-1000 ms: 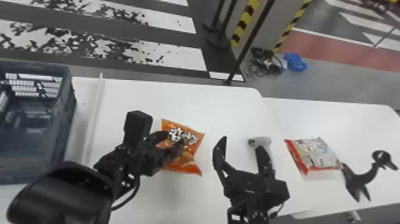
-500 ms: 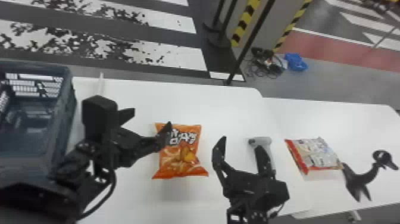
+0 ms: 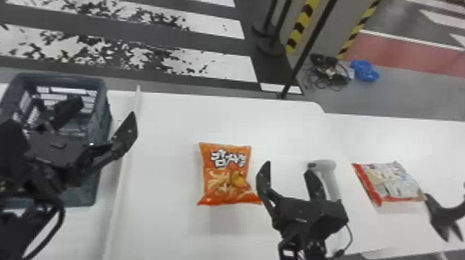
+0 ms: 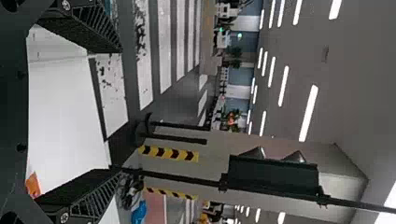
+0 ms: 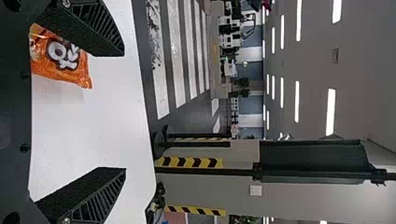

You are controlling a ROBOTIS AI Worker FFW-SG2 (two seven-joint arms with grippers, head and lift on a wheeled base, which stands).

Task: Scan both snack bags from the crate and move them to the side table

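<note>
Orange snack bag (image 3: pixel 225 176) lies flat, long axis fore-and-aft, lettered end farthest; left hand (image 3: pixel 106 106) and right hand (image 3: pixel 287 167), fingers apart.

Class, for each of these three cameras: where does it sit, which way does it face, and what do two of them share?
Head view: on the head, facing forward and down at the crate, white table, orange bag and red-edged bag; left gripper and right gripper show.
Left wrist view: on that wrist, facing outward past its gripper toward ceiling lights.
Right wrist view: likewise, past its gripper.
Shared: the head and right wrist views both show the orange bag.
</note>
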